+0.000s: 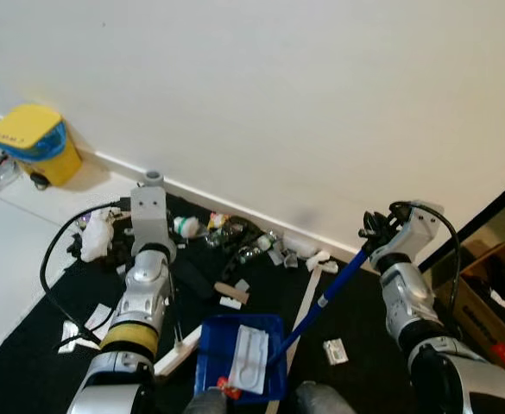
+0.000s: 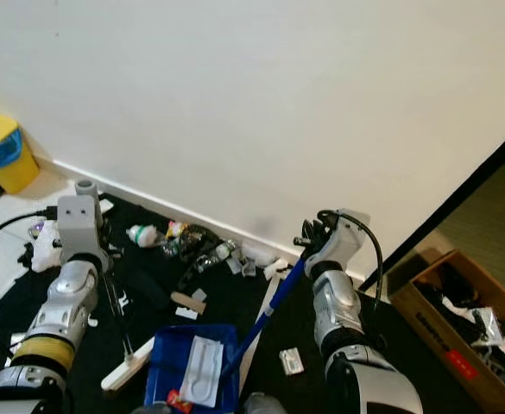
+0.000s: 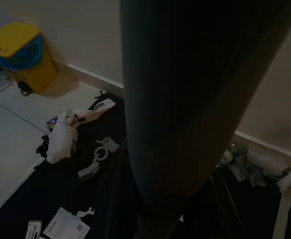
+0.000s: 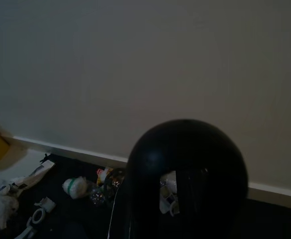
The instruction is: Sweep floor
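A blue dustpan (image 1: 213, 343) lies on the black mat (image 1: 369, 319) close in front of me, with a white plastic piece (image 1: 250, 358) in it. Its blue handle (image 1: 334, 280) slants up to my right gripper (image 1: 375, 231), which is shut on the top; the handle's black knob (image 4: 187, 174) looms in the right wrist view. My left gripper (image 1: 154, 243) is shut on a thin dark broom handle (image 1: 175, 319) that runs down to a pale broom head (image 1: 179, 354) left of the dustpan. Litter (image 1: 226, 233) is strewn along the skirting board.
A yellow bin (image 1: 32, 142) stands against the wall at the far left on white tiles. A crumpled white bag (image 1: 101, 231) lies at the mat's left edge. An open cardboard box (image 1: 485, 293) sits at the right. A pale strip (image 1: 306, 306) and a small packet (image 1: 335, 350) lie on the mat.
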### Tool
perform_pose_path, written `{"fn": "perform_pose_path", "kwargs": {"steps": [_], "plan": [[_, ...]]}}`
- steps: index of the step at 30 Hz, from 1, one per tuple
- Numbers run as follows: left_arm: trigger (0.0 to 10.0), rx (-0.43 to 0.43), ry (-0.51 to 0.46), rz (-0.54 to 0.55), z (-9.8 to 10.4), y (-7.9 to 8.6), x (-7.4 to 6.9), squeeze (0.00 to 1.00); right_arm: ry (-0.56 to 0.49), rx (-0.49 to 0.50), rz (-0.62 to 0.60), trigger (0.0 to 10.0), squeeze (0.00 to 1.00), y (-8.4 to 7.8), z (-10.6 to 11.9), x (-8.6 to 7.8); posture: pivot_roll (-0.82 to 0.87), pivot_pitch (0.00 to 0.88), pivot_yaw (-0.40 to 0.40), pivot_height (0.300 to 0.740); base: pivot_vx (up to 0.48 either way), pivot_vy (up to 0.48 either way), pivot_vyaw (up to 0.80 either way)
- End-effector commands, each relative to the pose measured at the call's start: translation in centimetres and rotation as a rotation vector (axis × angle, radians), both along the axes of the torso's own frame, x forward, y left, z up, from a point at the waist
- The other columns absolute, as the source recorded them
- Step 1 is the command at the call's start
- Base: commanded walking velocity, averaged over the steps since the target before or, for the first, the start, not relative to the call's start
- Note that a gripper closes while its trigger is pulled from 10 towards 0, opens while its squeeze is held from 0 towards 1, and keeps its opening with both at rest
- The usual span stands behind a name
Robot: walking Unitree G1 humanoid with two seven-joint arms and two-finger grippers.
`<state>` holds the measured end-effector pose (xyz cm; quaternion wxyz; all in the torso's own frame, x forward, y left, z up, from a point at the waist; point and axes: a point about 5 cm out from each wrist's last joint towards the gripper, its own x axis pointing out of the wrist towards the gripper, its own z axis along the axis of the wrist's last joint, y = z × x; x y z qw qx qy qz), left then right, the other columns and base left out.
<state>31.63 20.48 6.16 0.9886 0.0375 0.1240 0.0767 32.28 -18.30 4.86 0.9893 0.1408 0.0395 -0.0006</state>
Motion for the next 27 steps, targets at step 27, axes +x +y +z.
{"fn": "perform_pose_path", "kwargs": {"steps": [27], "plan": [[10.0, 0.012, 0.063, 0.007, -1.6, 0.7, -0.5, 0.00, 0.154, 0.014, 0.003, 10.0, 0.00, 0.1, -2.7, -1.6, 0.05, 0.020, -0.034, 0.740, 0.000, 0.000, 0.00]]}}
